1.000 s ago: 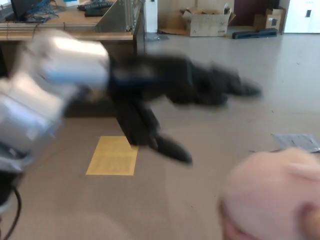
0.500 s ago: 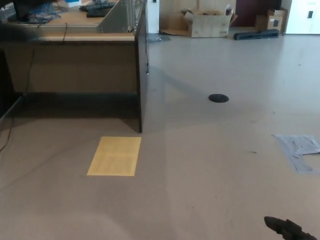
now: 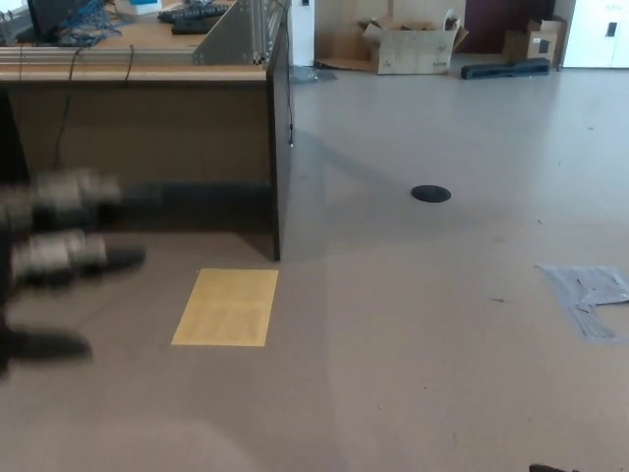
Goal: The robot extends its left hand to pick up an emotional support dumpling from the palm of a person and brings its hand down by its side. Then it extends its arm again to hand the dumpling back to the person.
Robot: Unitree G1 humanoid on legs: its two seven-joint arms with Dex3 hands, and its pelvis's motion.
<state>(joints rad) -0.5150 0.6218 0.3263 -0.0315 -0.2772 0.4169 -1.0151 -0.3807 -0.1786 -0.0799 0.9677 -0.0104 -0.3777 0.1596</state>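
The robot's left hand (image 3: 59, 261) enters at the picture's left edge as a motion-blurred shape: two grey, knuckle-like segments one above the other, each tapering to a dark tip that points right, with a third dark fingertip lower down near the edge. The smear is too heavy to tell how far the fingers are spread or whether they grip anything. The dumpling cannot be made out anywhere in the head view; if the hand has it, the blur hides it. At the bottom right corner a thin dark sliver (image 3: 552, 468) just breaks the frame edge, too little to identify.

Just right of the hand, a yellow rectangular patch (image 3: 225, 307) lies flat on the beige floor (image 3: 413, 324). Behind hand and patch stands a wooden desk (image 3: 138, 108), its dark end panel dropping to the floor near the patch's far corner, cables and a keyboard on top. Right of the desk the floor runs open and wide, marked by a small round black disc (image 3: 430, 194) and, near the right edge, a crumpled grey sheet (image 3: 590, 295). Against the far wall sit an open cardboard box (image 3: 408, 44) and a long dark bag (image 3: 501, 67).
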